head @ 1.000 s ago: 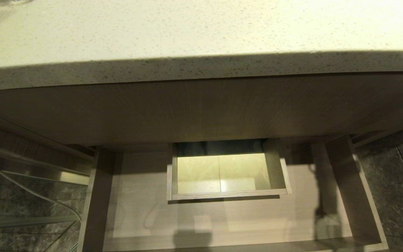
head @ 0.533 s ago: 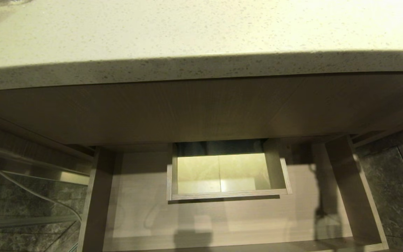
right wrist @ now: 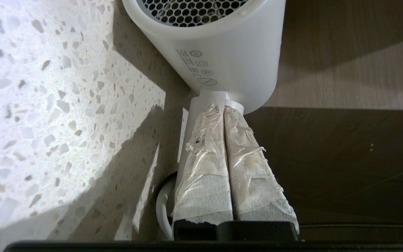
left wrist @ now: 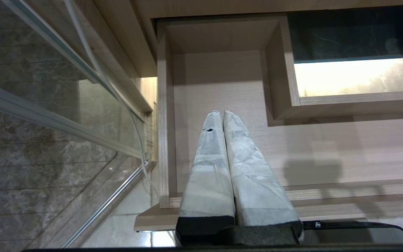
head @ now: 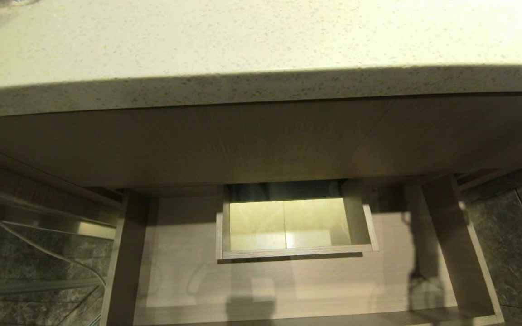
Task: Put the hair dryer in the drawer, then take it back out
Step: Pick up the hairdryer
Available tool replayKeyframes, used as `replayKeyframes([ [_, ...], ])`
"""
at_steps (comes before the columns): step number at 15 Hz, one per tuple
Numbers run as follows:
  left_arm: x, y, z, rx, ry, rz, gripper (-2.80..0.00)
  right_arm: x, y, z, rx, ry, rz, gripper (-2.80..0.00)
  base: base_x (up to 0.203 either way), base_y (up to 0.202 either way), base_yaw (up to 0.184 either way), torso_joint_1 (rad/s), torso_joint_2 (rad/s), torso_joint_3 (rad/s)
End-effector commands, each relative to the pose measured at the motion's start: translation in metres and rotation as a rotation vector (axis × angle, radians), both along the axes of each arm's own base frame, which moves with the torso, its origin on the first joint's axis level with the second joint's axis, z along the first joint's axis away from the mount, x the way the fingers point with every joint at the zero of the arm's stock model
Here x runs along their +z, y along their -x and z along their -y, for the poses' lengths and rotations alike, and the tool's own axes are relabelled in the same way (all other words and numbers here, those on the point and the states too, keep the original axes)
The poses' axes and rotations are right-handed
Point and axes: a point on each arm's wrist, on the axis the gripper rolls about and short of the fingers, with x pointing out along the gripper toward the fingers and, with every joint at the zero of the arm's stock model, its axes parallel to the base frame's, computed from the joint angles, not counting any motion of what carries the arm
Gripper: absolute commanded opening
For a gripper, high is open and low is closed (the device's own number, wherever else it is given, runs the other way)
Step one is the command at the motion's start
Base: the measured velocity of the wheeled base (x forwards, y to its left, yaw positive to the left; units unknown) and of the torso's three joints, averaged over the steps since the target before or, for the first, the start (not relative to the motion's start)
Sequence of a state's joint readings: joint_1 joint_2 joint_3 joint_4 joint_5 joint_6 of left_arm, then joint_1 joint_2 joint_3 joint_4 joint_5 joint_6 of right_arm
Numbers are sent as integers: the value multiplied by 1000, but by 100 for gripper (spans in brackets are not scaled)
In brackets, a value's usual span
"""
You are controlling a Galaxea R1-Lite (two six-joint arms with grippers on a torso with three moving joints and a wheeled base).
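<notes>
nothing shifted; right fingers (right wrist: 221, 106) pinched together beside hair dryer (right wrist: 222, 52).

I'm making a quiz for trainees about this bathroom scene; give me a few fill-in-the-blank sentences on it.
1. The drawer under the counter stands pulled ____.
2. The right hand is closed at the hair dryer's ____.
3. The left hand hangs over the drawer with its fingers ____.
4. The hair dryer's colour is ____.

Missing words: open; handle; shut; white
</notes>
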State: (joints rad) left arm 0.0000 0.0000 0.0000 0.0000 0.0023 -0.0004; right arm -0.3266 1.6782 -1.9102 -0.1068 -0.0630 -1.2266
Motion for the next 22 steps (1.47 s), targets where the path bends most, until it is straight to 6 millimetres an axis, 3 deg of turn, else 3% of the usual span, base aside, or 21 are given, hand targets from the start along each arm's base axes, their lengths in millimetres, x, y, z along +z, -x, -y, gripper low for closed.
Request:
replayKeyframes([
  [1,0,0,0,1,1,0,-280,9,18,-6,-4,11,15,-280,0,0,0,0,0,0],
  [10,0,0,0,1,1,0,-280,31,113,-40,10,37,95,-280,0,0,0,0,0,0],
  [17,0,0,0,1,1,0,-280,20,176,-59,-13,36,108,-280,0,0,0,0,0,0],
  [22,0,0,0,1,0,0,-280,10,187,-60,-138,19,36,-280,0,0,0,0,0,0],
])
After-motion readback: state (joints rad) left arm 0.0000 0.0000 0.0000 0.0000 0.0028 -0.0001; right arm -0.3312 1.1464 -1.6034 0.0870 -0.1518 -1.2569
